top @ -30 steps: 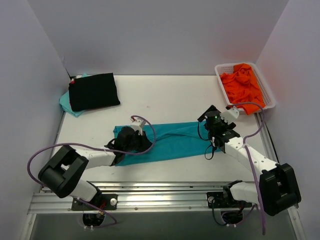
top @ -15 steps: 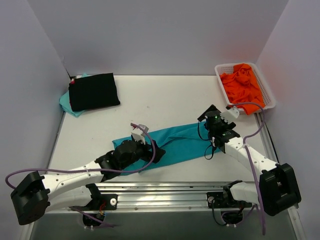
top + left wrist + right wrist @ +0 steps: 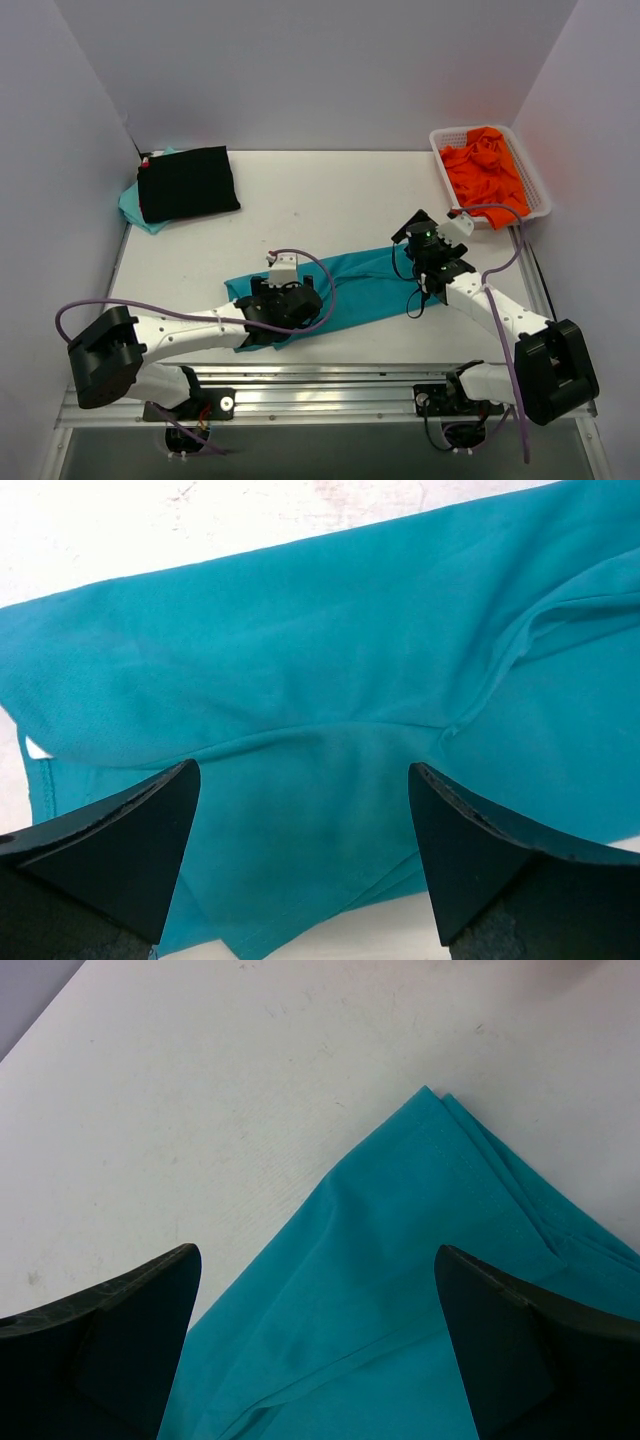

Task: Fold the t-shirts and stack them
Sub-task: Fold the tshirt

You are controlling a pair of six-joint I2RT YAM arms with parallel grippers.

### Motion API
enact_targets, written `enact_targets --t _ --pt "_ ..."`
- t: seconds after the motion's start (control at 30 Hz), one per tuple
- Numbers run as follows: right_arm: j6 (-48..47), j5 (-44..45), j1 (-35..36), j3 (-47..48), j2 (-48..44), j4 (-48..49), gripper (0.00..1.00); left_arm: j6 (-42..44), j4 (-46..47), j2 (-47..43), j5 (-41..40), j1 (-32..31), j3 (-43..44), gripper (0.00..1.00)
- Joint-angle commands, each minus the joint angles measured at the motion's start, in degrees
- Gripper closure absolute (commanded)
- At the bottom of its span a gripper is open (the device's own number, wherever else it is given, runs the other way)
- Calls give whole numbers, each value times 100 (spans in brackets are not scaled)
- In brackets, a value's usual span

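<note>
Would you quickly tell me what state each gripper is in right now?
Left gripper: open, empty, over the teal shirt.
Right gripper: open, empty, over the same shirt's corner.

A white plastic mesh basket (image 3: 538,188) sits at the far right corner of a white table (image 3: 320,195).

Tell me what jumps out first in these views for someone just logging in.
The long teal t-shirt stretched across the middle of the table, with the left tool open over its left end and the right tool open over its right corner. Next, the bright orange t-shirts heaped in the white basket at far right. Then the folded black t-shirt lying on another teal one at far left.
</note>
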Motion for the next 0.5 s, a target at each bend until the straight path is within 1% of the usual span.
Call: enact_targets --t 0.0,0.1,0.17,0.27,0.4,0.43,0.47 --pt "-43 144 79 100 140 18 2 -594 -422 -108 -444 -54 -32 6" --pt "-60 197 79 83 122 34 2 -997 -359 -495 -530 -99 -462 6" --pt "-60 188 79 30 96 96 2 -1418 -656 -688 -749 -99 -647 6" --pt "-60 179 79 82 183 131 2 -1929 -807 -1249 -969 -72 -1060 6" --pt "-60 144 87 135 350 157 2 -2228 -922 -1892 -1277 24 -1438 6" --pt "-69 135 88 135 394 166 2 -2133 -809 -2024 -1295 68 -1631 6" --pt "-78 126 79 144 412 166 2 -1941 -442 -2208 -1295 181 -1720 6"
